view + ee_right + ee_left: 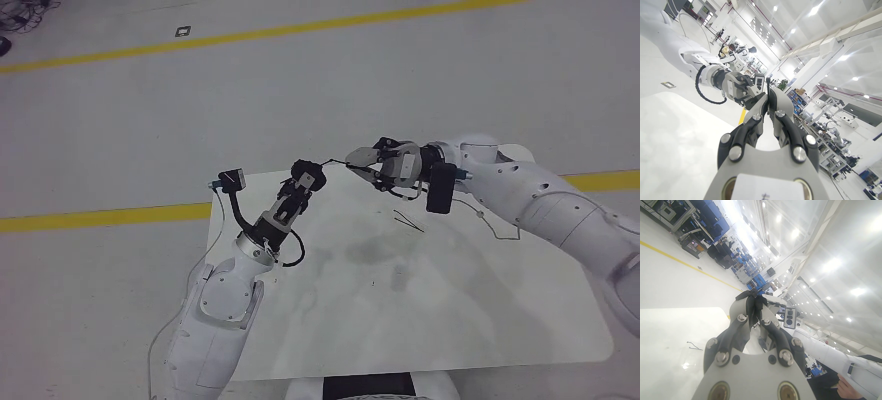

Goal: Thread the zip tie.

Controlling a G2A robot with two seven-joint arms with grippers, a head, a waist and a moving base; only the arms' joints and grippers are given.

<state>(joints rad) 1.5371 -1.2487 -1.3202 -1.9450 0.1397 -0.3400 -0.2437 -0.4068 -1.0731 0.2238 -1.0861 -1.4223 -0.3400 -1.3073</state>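
A thin black zip tie [335, 161] spans the short gap between my two grippers, above the far edge of the white table [450, 300]. My right gripper [358, 162] is shut on it. In the right wrist view the zip tie [768, 85] stands up out of that gripper [768, 100], its head at the free end. My left gripper [303, 172] sits just beside it with its black-padded fingertips pressed together [754, 298]. I cannot tell whether the tie's other end lies between them.
A spare black zip tie [408, 222] lies loose on the table under the right arm, and it appears again as the spare zip tie [693, 346] in the left wrist view. Both arms hang over the table's far edge.
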